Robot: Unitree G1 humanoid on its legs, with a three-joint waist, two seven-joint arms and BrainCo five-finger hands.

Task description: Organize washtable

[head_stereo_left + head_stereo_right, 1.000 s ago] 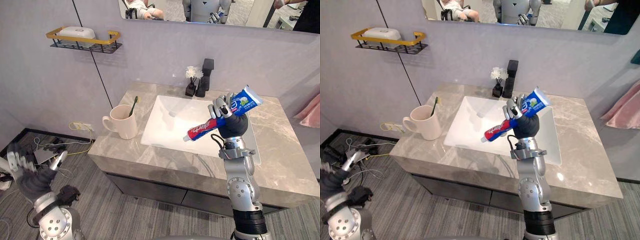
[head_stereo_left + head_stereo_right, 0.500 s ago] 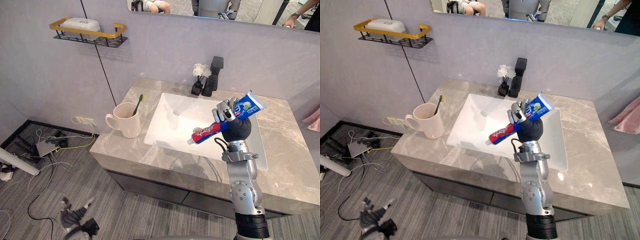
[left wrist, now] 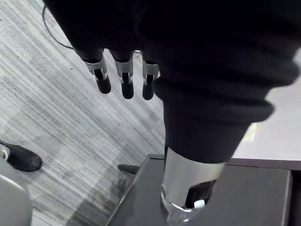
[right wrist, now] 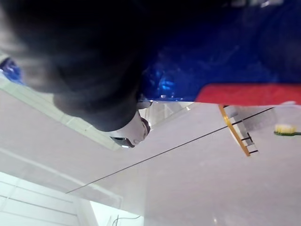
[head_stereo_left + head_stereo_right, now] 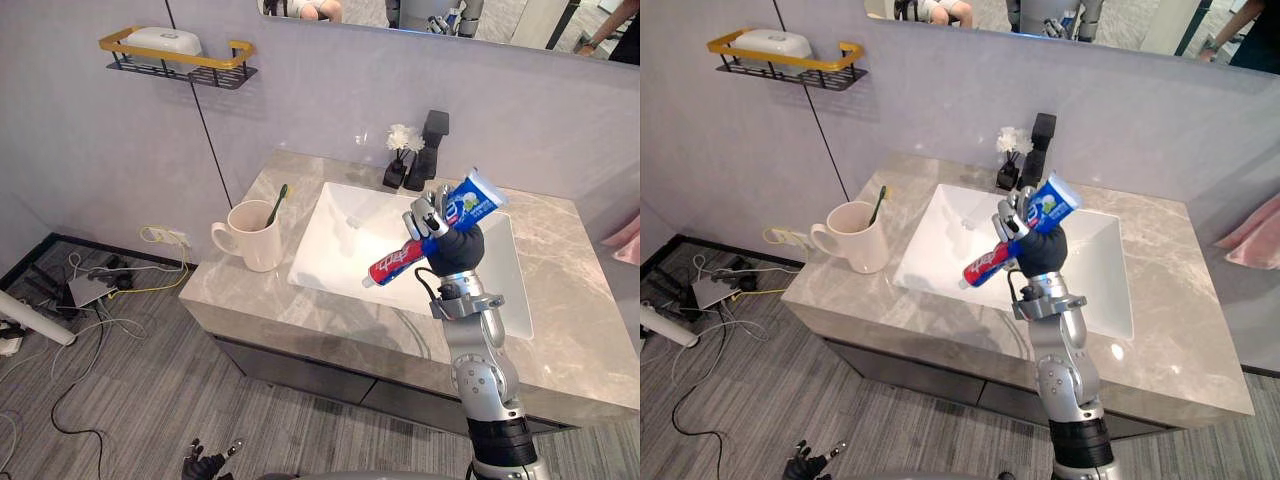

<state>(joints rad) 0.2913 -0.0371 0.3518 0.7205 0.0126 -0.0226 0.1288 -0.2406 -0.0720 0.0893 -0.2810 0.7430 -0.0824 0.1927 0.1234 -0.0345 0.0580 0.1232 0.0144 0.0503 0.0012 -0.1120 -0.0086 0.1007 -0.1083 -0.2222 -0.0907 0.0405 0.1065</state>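
R hand (image 5: 437, 225) is clamped round the toothpaste tube (image 5: 397, 264) at mid-body, held up over the sink (image 5: 345, 235). The tube's long axis runs diagonal: red cap end sticks out down and to the hand's left, blue crimped end up and to its right. The mug (image 5: 253, 238) w/ toothbrush (image 5: 275, 203) stands on the counter (image 5: 230, 285), well off to the hand's left, the way the cap end points. I reckon next is a leftward carry, cap leading, then tipping the tube upright for the mug. L hand (image 3: 126, 80) hangs low nr the floor, fingers straight, holding nothing. R is nearer.
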